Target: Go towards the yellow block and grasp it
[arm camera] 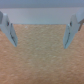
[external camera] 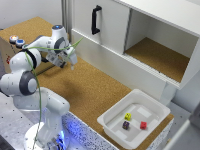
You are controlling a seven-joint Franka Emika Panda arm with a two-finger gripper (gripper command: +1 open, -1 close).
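The yellow block [external camera: 128,116] sat in the white tray [external camera: 111,124] at about 4 o'clock in the exterior view, a cube with no long axis, its facing too small to read. Just beside it lay the purple cube [external camera: 125,125] and red cube [external camera: 143,125]. Well apart, at 10 o'clock, the gripper [external camera: 71,65] hung wide open; the wrist view showed only spread fingers [arm camera: 10,31] over cork table [arm camera: 42,55], no blocks

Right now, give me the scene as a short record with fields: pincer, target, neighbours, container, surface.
pincer: open, empty, over the cork surface, far from the bin
target: yellow block, inside the white bin, untouched
neighbours: red cube and dark purple cube, same bin, close to the target
wrist view: two fingers apart, only cork below, no block visible
cabinet: white, open compartment
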